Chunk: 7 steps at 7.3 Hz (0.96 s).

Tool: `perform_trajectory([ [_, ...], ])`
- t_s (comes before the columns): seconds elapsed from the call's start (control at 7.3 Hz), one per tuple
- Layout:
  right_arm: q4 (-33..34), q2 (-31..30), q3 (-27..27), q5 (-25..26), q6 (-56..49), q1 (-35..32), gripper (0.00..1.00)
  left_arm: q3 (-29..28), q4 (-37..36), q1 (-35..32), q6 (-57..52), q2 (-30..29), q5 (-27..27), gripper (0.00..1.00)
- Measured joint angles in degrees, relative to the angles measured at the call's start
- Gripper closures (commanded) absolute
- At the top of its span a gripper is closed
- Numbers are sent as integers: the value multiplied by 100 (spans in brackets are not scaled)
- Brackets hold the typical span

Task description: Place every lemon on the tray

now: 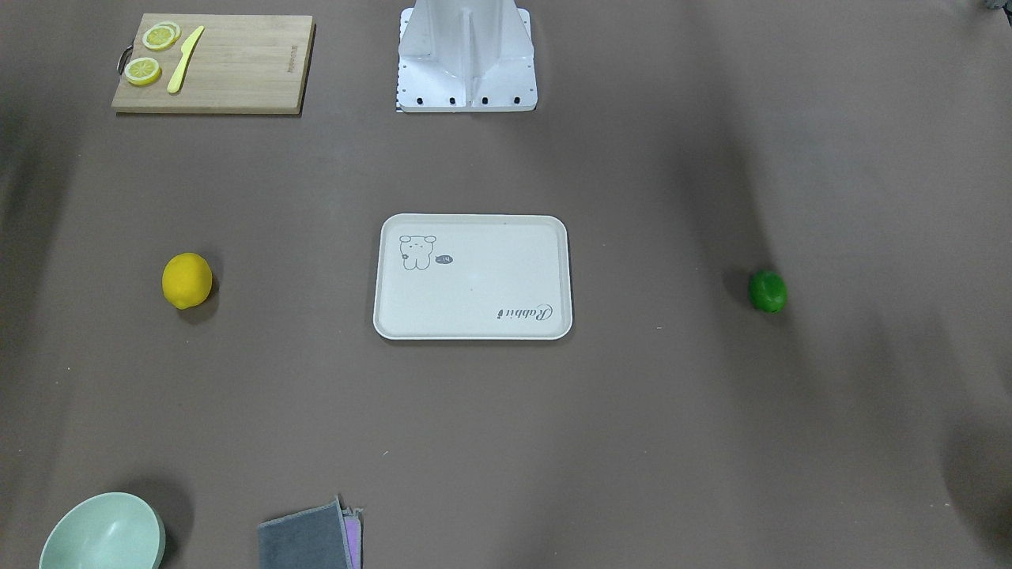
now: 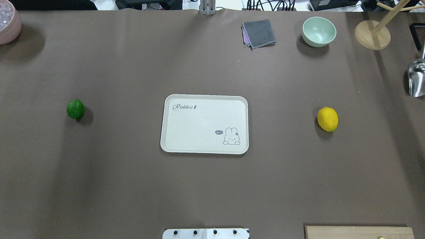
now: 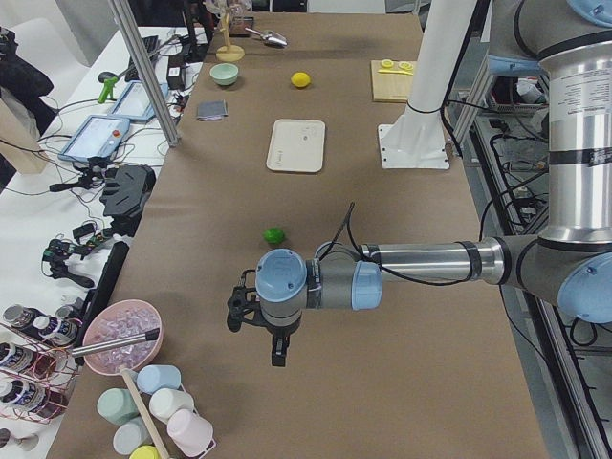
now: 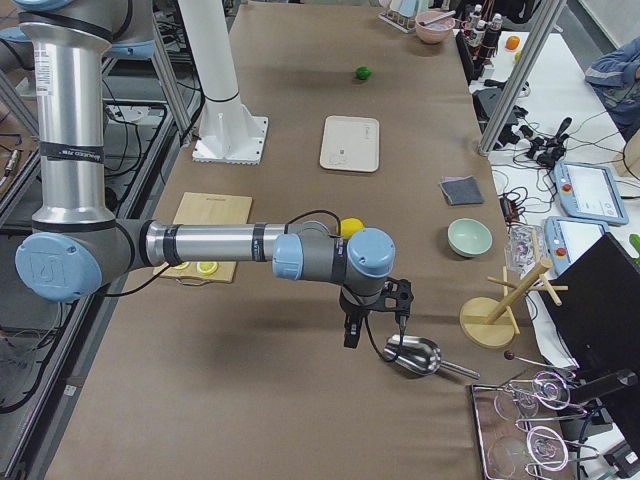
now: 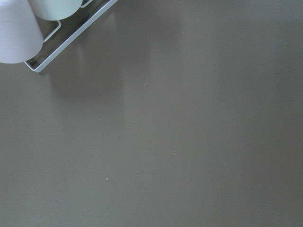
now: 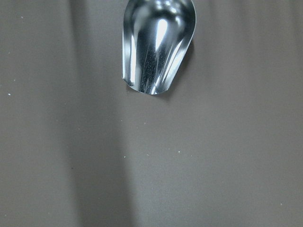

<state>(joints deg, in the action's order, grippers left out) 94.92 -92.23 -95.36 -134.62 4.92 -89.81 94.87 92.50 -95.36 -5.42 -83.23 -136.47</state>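
Presently my left arm reaches level over the left end of the table, wrist bent so that my left gripper (image 3: 258,335) points straight down above bare brown surface; its wrist camera catches only table and the corner of a rack with pale cups (image 5: 16,33). My right arm reaches out likewise over the right end, my right gripper (image 4: 375,320) hanging downward just beside a metal scoop (image 6: 158,45). Both grippers show only from the side cameras, so I cannot tell how wide either stands, and neither shows anything held. The tray (image 2: 199,126) lies flat at the table's centre. The green lemon (image 2: 75,109) rests on the table well to its left, the yellow lemon (image 2: 327,119) well to its right, both apart from the tray's rim, with brown table surface between each fruit and the tray. At the near right corner lies a cutting board (image 1: 229,67) carrying lemon slices (image 1: 143,71) and a yellow knife (image 1: 185,59). Along the far edge stand a grey cloth (image 2: 259,33), a pale green bowl (image 2: 318,31) and a wooden stand (image 2: 372,35); a pink bowl (image 2: 8,25) sits at the far left corner.
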Motion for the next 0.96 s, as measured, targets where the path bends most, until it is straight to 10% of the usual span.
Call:
perform_trajectory([
  [0.96,267,430,-56,-417,213,456,0,30,204,132,39,-222,51,2],
])
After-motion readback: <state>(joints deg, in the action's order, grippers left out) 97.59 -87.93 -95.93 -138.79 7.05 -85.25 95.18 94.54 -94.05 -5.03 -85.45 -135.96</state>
